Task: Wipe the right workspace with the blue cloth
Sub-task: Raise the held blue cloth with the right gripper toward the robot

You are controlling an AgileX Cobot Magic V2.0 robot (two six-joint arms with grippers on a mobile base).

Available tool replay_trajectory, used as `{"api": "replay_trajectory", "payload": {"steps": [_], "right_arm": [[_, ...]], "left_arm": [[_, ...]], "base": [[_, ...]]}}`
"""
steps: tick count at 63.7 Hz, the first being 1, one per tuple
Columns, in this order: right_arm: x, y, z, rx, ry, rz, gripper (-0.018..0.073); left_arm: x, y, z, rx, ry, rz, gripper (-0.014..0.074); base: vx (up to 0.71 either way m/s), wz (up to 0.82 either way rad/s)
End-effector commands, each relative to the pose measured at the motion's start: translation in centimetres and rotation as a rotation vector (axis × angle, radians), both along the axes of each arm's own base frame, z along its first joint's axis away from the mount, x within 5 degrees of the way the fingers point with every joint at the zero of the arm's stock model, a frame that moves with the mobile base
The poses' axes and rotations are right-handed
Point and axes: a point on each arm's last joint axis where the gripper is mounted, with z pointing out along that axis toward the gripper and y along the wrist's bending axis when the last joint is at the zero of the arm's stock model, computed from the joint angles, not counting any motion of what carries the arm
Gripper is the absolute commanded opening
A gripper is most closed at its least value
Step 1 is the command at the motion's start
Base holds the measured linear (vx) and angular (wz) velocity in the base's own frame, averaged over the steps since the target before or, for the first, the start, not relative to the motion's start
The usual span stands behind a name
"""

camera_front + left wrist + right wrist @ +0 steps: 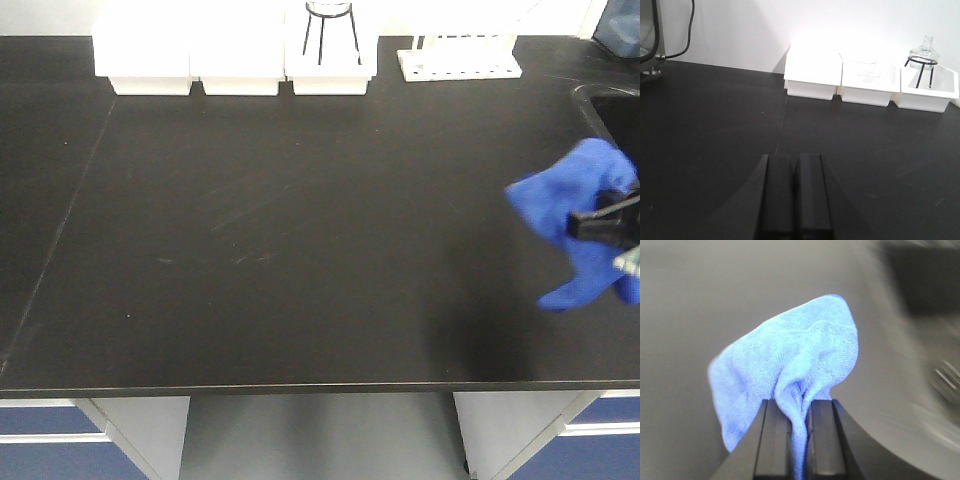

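Observation:
The blue cloth hangs bunched at the right edge of the black table, pinched in my right gripper. In the right wrist view the cloth fans out ahead of the jaws and a fold of it runs down between the two shut fingers, at my right gripper. The background there is blurred. My left gripper is shut and empty, well above the table's left part. It is out of the front view.
Three white trays line the table's back edge, one holding a glass flask on a black stand. A white rack stands at the back right. A sink opens at the far right.

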Motion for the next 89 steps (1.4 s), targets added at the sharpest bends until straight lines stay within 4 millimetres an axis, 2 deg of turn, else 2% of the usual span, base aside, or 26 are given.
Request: {"api": "replay_trajectory", "payload": {"steps": [1,8,18,37,47,89], "right_arm": [[-1.7,1.1,2.1,0.062,-0.113,0.043,0.0],[-4.3,1.4,2.4,0.088,-0.114,0.069,0.0013],[-7.9,0.8,2.4,0.103,-0.131,0.066,0.0039],[-11.7,-0.1,2.6,0.094,-0.161,0.053,0.0042],[-12.6,-0.3,2.4,0.093,-0.146,0.048,0.0042],[-12.7,-0.3,2.2,0.089,-0.121,0.044,0.0042]], "left_arm": [[0.0,-0.1,-0.2,-0.004,-0.068,-0.01,-0.0006],[0.0,-0.1,-0.2,-0.004,-0.068,-0.01,-0.0006],[0.0,-0.1,-0.2,-0.004,-0.068,-0.01,-0.0006],[0.0,-0.1,-0.2,-0.004,-0.068,-0.01,-0.0006],[0.0,-0.1,-0.2,-0.004,-0.068,-0.01,-0.0006],[0.0,-0.1,-0.2,-0.004,-0.068,-0.01,-0.0006]], "base": [[0.0,0.0],[0.0,0.0],[0.0,0.0],[0.0,0.0],[0.0,0.0],[0.0,0.0]]}}
